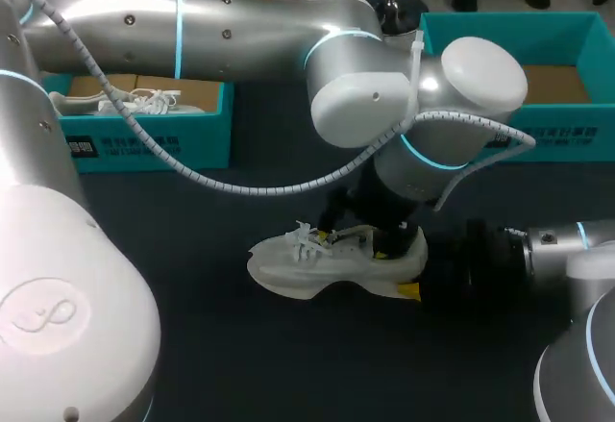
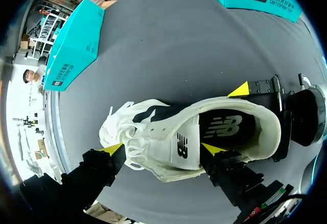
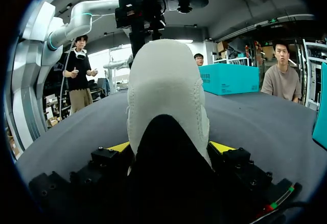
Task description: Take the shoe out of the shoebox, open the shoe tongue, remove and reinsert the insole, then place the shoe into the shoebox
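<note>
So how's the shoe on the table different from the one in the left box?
The shoe on the table lies on the dark tabletop; the boxed shoe sits in the teal shoebox at the far left. The shoe on the table has the right gripper clamped on its heel and the left gripper open over its laces; the boxed shoe is untouched. Both are white with white laces.

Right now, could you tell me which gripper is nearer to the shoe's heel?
Right. The right gripper grips the shoe at its heel; the left gripper is above the laces and tongue, farther forward.
</note>
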You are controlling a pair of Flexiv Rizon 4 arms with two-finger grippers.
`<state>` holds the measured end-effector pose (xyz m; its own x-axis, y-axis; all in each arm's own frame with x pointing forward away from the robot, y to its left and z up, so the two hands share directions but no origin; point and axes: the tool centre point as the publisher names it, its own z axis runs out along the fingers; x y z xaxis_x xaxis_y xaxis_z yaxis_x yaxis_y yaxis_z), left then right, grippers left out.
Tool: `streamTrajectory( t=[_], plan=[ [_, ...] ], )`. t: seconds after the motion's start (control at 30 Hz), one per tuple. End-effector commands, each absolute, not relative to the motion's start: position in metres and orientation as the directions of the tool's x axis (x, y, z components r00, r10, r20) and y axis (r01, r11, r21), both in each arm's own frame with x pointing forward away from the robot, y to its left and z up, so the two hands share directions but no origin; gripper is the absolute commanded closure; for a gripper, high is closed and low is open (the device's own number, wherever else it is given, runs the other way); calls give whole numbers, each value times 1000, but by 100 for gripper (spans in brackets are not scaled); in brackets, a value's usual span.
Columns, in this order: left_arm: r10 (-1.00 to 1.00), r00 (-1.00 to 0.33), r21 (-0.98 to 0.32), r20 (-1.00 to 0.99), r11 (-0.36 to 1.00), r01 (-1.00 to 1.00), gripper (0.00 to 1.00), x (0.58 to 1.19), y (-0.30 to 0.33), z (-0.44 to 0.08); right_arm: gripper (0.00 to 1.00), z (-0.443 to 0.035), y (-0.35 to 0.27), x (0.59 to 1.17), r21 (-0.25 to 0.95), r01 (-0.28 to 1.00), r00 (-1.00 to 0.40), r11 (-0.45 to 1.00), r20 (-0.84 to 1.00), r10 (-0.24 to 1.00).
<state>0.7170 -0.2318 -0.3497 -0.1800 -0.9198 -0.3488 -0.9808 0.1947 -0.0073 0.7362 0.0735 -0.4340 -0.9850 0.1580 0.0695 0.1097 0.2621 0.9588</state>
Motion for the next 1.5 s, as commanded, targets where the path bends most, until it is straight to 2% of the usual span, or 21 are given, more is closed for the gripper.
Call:
streamTrajectory(
  t=[0.03,0.8,1.37,1.43,1.5],
  plan=[
    [-925,-174,-8,-337,187,-982,100,715,-226,-350,100,-439,75,734,958,111,-985,264,69,160],
    [-930,-162,-39,-330,184,-982,100,719,-214,-333,100,-439,75,734,958,111,-985,264,69,160],
    [-979,-94,-76,-181,110,-991,100,714,-164,-298,100,-439,75,734,958,111,-985,264,69,160],
    [-985,-83,-82,-149,96,-992,98,714,-159,-296,100,-439,75,734,958,111,-985,264,69,160],
    [-991,-83,-82,-103,92,-992,87,714,-154,-295,100,-439,75,734,958,111,-985,264,69,160]
  ],
)
